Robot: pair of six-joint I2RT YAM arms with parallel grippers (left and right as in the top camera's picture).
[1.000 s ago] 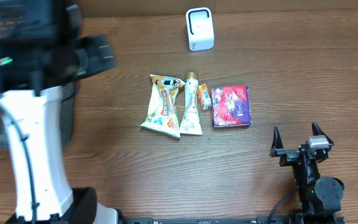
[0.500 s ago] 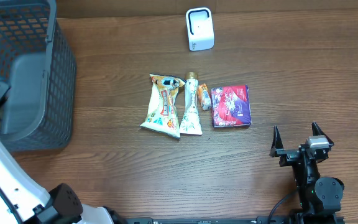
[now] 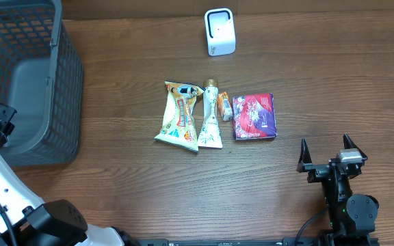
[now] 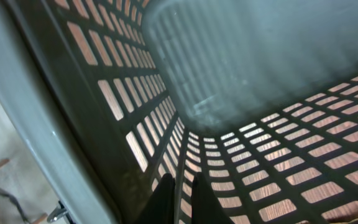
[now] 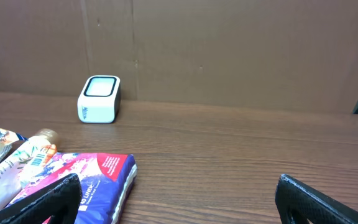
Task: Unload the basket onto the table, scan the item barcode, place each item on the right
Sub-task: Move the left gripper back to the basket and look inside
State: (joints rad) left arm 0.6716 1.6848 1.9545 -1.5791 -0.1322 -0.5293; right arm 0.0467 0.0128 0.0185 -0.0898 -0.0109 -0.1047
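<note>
The left hand [image 4: 180,185] is pinched together inside the grey basket [image 3: 66,102]. The right hand [image 3: 325,145] is spread apart, near the red packet [image 3: 254,117].

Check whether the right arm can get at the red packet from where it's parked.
Probably yes. The right gripper is open, and only bare table lies between it and the red packet. The small orange pack sits beside the packet's far edge, out of the way.
</note>
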